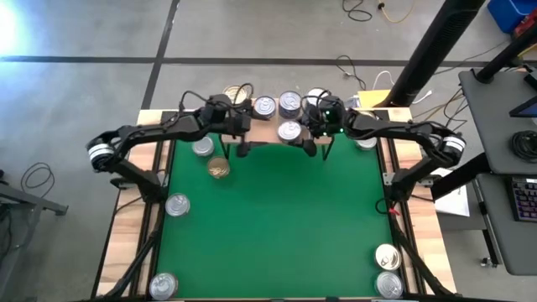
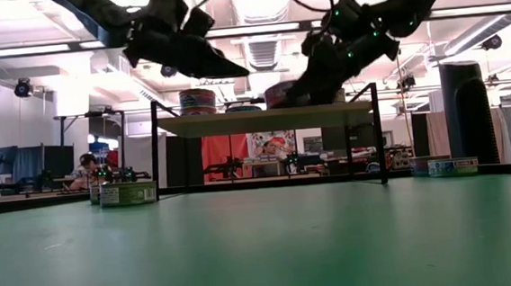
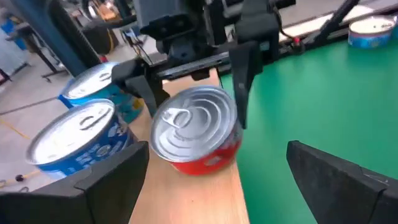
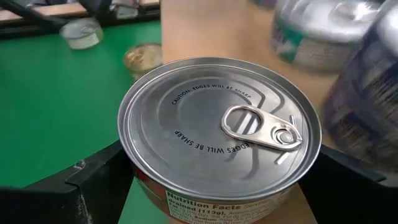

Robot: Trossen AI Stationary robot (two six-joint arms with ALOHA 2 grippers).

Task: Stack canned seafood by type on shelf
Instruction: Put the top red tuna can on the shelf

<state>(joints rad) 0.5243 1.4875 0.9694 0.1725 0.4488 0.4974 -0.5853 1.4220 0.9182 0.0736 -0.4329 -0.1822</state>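
Both arms are up at the far edge of the worktop, over the shelf (image 1: 268, 134), a light-wood board on thin black legs sitting mid far edge. The right gripper (image 4: 217, 186) has its fingers closed around a red-sided tin (image 4: 219, 134), silver pull-tab top, held at the shelf's near edge, toward the right of the cans there; the left wrist view shows the same red tin (image 3: 198, 127) between those dark fingers with its base on or just above the board, can't tell which. The left gripper (image 3: 217, 180) hovers close in front of it, jaws spread wide, nothing in them. Two blue-sided tins (image 3: 78, 137) sit further back on the shelf just beside the red one; more tins (image 1: 277, 105) line the shelf's far side. Loose cans remain on the green mat: a gold-top tin (image 1: 219, 168) and a silver one (image 1: 202, 148) near the far-left corner, one at the left edge (image 1: 177, 204), one at the near-left corner (image 1: 163, 286), two at the near-right corner (image 1: 388, 268). Handling guess: tins are rigid, dense for their size, smooth metal sides likely slippery, so pinch across the side wall low on the body, not the lid or tab. Short and wide, so stable once flat; risk is nudging neighbours off the narrow board.
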